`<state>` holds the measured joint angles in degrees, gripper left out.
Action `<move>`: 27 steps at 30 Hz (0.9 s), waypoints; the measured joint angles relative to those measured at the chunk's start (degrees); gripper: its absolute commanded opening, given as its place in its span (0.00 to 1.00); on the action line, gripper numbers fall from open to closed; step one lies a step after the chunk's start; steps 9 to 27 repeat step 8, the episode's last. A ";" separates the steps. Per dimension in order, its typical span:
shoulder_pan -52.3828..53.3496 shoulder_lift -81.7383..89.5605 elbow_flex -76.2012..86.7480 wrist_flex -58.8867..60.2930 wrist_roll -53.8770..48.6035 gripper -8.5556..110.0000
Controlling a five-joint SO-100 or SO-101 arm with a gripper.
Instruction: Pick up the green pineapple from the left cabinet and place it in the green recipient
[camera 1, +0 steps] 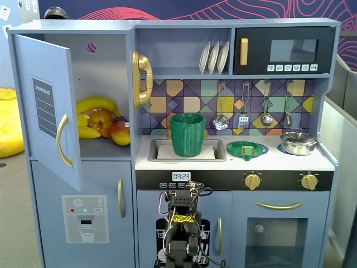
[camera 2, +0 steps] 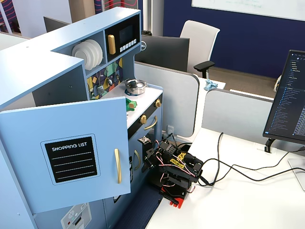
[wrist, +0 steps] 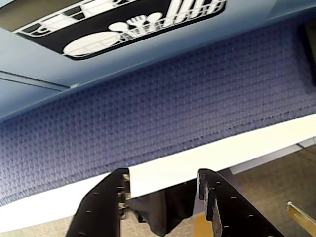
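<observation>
The left cabinet point(camera 1: 103, 67) stands with its blue door point(camera 1: 47, 106) swung open; the door also shows in another fixed view point(camera 2: 66, 152). On its shelf lie yellow bananas point(camera 1: 96, 105) and red-orange fruit point(camera 1: 102, 120). The green pineapple is not visible among them. The green recipient point(camera 1: 187, 134) stands upright in the sink. My arm point(camera 1: 181, 223) is folded low in front of the kitchen's lower doors, far below the shelf. In the wrist view my gripper point(wrist: 163, 185) is open and empty, over a blue textured mat point(wrist: 148, 108) and a white table edge point(wrist: 163, 170).
A flat green dish point(camera 1: 247, 149) and a silver pot point(camera 1: 298, 142) sit on the counter right of the sink. A black microwave point(camera 1: 284, 50) is at the top right, a gold phone point(camera 1: 142, 78) beside the cabinet. Cables point(camera 2: 228, 167) trail over the white desk.
</observation>
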<state>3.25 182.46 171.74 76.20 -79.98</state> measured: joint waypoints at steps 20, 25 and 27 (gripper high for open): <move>0.18 0.00 -0.09 0.79 -6.86 0.15; 0.18 0.00 -0.09 0.79 -6.86 0.15; 0.18 0.00 -0.09 0.79 -6.86 0.15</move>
